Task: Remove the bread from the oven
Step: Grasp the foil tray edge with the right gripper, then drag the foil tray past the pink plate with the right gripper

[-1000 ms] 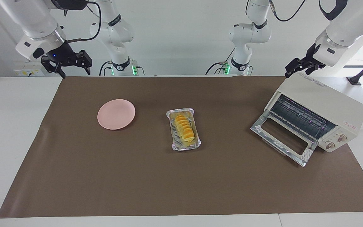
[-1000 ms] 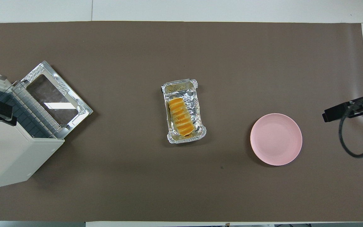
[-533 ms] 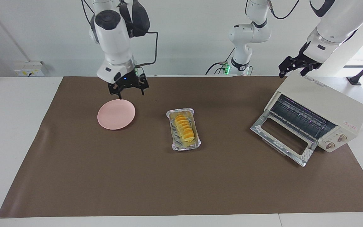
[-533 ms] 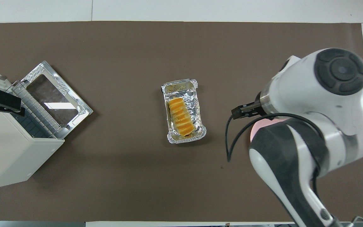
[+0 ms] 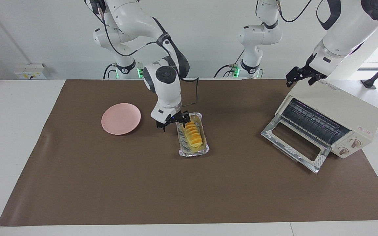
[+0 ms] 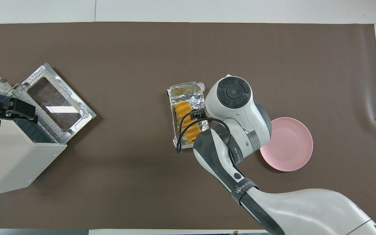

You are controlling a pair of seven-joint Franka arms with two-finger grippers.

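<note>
Oven [image 5: 336, 118] at left arm's end, door down, rack bare. Foil tray [image 5: 182, 144] mid-table holds bread [image 5: 193, 133]. Right gripper [image 5: 173, 123] fingers spread, empty, low beside tray: center over loaf, pinch gently. Left gripper [image 5: 300, 76] spread, waits over oven.

table [image 5: 11, 137] | brown mat [image 5: 110, 183] | on mat: oven [image 5: 336, 114], foil tray [image 5: 183, 149], plate [image 5: 121, 118]
</note>
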